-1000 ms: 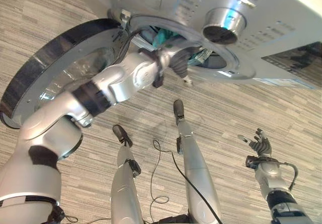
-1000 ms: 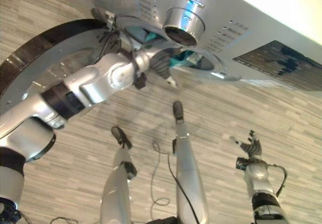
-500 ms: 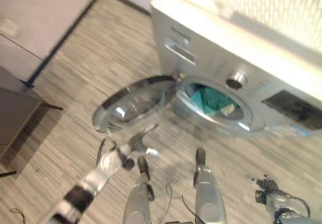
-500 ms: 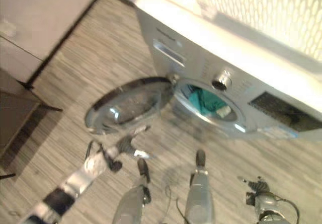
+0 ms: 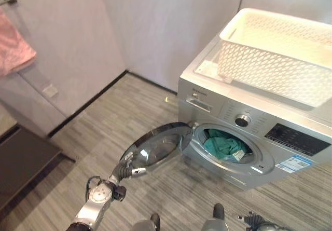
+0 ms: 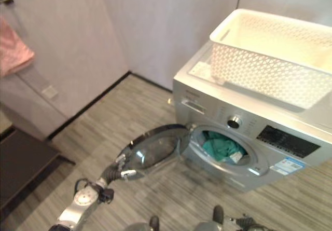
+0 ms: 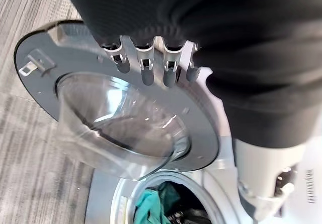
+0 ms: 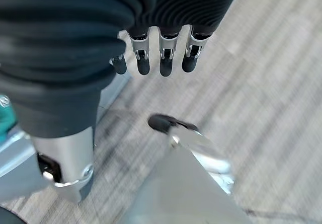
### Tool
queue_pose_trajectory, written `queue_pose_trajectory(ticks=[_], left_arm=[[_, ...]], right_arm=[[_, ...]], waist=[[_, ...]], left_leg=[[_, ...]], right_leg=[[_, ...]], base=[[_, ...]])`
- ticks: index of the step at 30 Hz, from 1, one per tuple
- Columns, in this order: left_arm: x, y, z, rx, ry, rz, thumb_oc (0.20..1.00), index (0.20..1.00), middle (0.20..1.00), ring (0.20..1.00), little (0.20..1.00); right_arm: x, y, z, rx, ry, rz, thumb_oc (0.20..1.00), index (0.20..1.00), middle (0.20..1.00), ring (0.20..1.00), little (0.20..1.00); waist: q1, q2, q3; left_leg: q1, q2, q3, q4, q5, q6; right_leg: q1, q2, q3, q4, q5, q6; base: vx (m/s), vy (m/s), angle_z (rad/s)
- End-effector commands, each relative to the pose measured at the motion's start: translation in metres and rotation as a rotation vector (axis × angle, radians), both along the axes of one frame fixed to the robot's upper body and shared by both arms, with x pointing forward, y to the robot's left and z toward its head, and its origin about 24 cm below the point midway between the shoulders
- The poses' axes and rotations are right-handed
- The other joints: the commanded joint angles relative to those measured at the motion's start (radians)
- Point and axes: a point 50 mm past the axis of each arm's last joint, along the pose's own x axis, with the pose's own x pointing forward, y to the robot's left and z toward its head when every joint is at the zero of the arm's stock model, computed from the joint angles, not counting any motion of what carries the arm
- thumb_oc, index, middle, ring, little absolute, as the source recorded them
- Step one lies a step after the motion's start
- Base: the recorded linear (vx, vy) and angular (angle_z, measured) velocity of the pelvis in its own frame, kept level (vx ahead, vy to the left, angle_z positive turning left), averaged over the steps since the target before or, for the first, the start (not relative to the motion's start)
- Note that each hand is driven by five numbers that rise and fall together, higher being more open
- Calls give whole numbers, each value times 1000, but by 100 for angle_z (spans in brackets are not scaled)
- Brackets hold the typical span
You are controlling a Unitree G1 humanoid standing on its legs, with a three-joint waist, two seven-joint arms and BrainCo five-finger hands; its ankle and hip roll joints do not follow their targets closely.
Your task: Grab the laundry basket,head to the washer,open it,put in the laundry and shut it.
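A: Standing in front of us is the washer (image 5: 244, 137), silver, front-loading, the biggest thing in the room. The white laundry basket (image 5: 277, 54) sits on its top and I can see nothing in it from here.

B: Then the door. Where is it?

A: The round door (image 5: 155, 150) is swung wide on its hinge, glass bowl facing out over the floor (image 5: 93, 122). The laundry (image 5: 223, 145), a teal bundle with a pale scrap in it, lies inside the drum.

B: So the load is in. I judge only the shutting is left.

A: Agreed. The left hand (image 5: 129, 167) is at the free edge of the door, at or just short of the rim. In its wrist view the fingers (image 7: 146, 65) hang straight and slightly apart, clamped on nothing.

B: Good. To do it well, I'd keep them flat against the outer face near the rim, far from the hinge, and sweep the door round in its own arc. Push until the latch (image 7: 27, 68) meets the washer front; a stop short of that would leave it ajar.

A: Anything to watch?

B: The cloth. If a corner hangs over the lip of the opening, it could catch in the seal.

A: The right hand (image 8: 156, 53) is low beside the washer, fingers straight and apart, holding nothing.
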Motion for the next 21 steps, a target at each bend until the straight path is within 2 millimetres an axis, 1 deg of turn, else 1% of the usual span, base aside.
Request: queue_pose_trajectory(ticks=[1, 2, 4, 5, 6, 7, 8, 9, 10, 11, 12, 13, 14, 18, 19, 20, 21], left_arm=[[5, 9, 22, -78, -114, 106, 1000, 1000, 1000, 1000, 1000], [5, 9, 22, -78, -114, 106, 1000, 1000, 1000, 1000, 1000], [0, 13, 23, -88, -118, 131, 1000, 1000, 1000, 1000, 1000], [-2, 16, 26, -81, -133, 137, 1000, 1000, 1000, 1000, 1000], [-5, 18, 29, -73, -144, 147, 1000, 1000, 1000, 1000, 1000], [-6, 21, 32, -63, -162, 160, 1000, 1000, 1000, 1000, 1000], [-7, 23, 38, -60, -195, 177, 1000, 1000, 1000, 1000, 1000], [-5, 25, 40, -60, -212, 197, 1000, 1000, 1000, 1000, 1000], [-5, 28, 43, -69, -240, 232, 1000, 1000, 1000, 1000, 1000], [-7, 34, 44, -81, -253, 279, 1000, 1000, 1000, 1000, 1000], [-7, 47, 53, -36, -311, 350, 1000, 1000, 1000, 1000, 1000], [-8, 56, 56, 19, -334, 383, 1000, 1000, 1000, 1000, 1000], [-8, 56, 56, 19, -334, 383, 1000, 1000, 1000, 1000, 1000], [-5, 91, 60, 250, -340, 548, 1000, 1000, 1000, 1000, 1000], [-1, 100, 63, 316, -337, 576, 1000, 1000, 1000, 1000, 1000], [4, 112, 66, 434, -324, 592, 1000, 1000, 1000, 1000, 1000], [10, 128, 74, 586, -324, 648, 1000, 1000, 1000, 1000, 1000]], right_arm=[[-13, -9, 0, -7, 37, -49, 1000, 1000, 1000, 1000, 1000], [-13, -9, 0, -7, 37, -49, 1000, 1000, 1000, 1000, 1000], [-20, -6, -2, 1, 57, -59, 1000, 1000, 1000, 1000, 1000], [-26, -5, -4, 5, 75, -68, 1000, 1000, 1000, 1000, 1000], [-31, -2, -6, 11, 94, -70, 1000, 1000, 1000, 1000, 1000], [-38, 1, -8, 18, 116, -73, 1000, 1000, 1000, 1000, 1000], [-42, 6, -10, 27, 134, -63, 1000, 1000, 1000, 1000, 1000], [-45, 9, -11, 35, 142, -57, 1000, 1000, 1000, 1000, 1000], [-47, 17, -14, 54, 147, -44, 1000, 1000, 1000, 1000, 1000], [-47, 23, -16, 65, 144, -29, 1000, 1000, 1000, 1000, 1000], [-45, 33, -18, 95, 118, -12, 1000, 1000, 1000, 1000, 1000], [-45, 40, -19, 114, 110, -1, 1000, 1000, 1000, 1000, 1000], [-45, 40, -19, 114, 110, -1, 1000, 1000, 1000, 1000, 1000], [-53, 57, -23, 159, 105, 65, 1000, 1000, 1000, 1000, 1000], [-54, 58, -23, 162, 104, 85, 1000, 1000, 1000, 1000, 1000], [-53, 59, -22, 163, 100, 114, 1000, 1000, 1000, 1000, 1000], [-52, 59, -22, 160, 94, 152, 1000, 1000, 1000, 1000, 1000]], waist=[[45, 42, -24], [44, 41, -26], [68, 37, -46], [82, 29, -56], [99, 20, -64], [120, 7, -73], [132, 0, -80], [142, -7, -82], [150, -19, -86], [154, -25, -94], [153, -39, -96], [152, -47, -96], [151, -48, -98], [118, -72, -109], [106, -77, -113], [95, -80, -113], [81, -86, -114]], left_leg=[[142, -2, -40, -211, 24, 2], [140, -4, -41, -213, 28, 2], [142, -7, -33, -245, 52, 12], [137, -9, -24, -252, 60, 15], [140, -13, -14, -260, 63, 17], [140, -17, 4, -265, 64, 15], [144, -16, 19, -279, 66, 11], [140, -10, 30, -275, 67, 6], [136, -4, 37, -276, 69, -1], [136, 0, 41, -285, 75, -7], [143, 11, 44, -305, 86, -19], [146, 19, 43, -316, 93, -28], [142, 18, 43, -316, 95, -28], [143, 39, 40, -341, 114, -61], [140, 44, 41, -341, 114, -70], [143, 50, 43, -341, 114, -77], [140, 55, 49, -341, 116, -84]], right_leg=[[27, 22, -57, 185, -234, 159], [25, 21, -57, 183, -233, 159], [65, 60, -67, 221, -286, 146], [100, 81, -68, 216, -317, 140], [123, 86, -76, 217, -325, 140], [165, 81, -97, 186, -327, 142], [172, 69, -117, 162, -315, 142], [192, 68, -131, 125, -323, 145], [219, 74, -139, 59, -327, 145], [224, 80, -127, 27, -321, 151], [227, 99, -96, 0, -324, 148], [231, 106, -97, -9, -327, 146], [230, 106, -98, -11, -324, 146], [262, 137, -120, -75, -332, 143], [267, 145, -126, -88, -333, 141], [269, 153, -121, -93, -337, 139], [268, 160, -119, -99, -336, 139]], base=[[-80, 101, -41], [-98, 121, -66], [-72, 33, -66], [-72, -7, -43], [-51, -51, -46], [-45, -77, -48], [-58, -119, -67], [-59, -173, -57], [-31, -197, -40], [2, -252, -22], [27, -226, -12], [16, -168, -13], [13, -116, -10], [34, -113, -1], [55, -83, 7], [53, -74, 8], [49, -65, 12]])
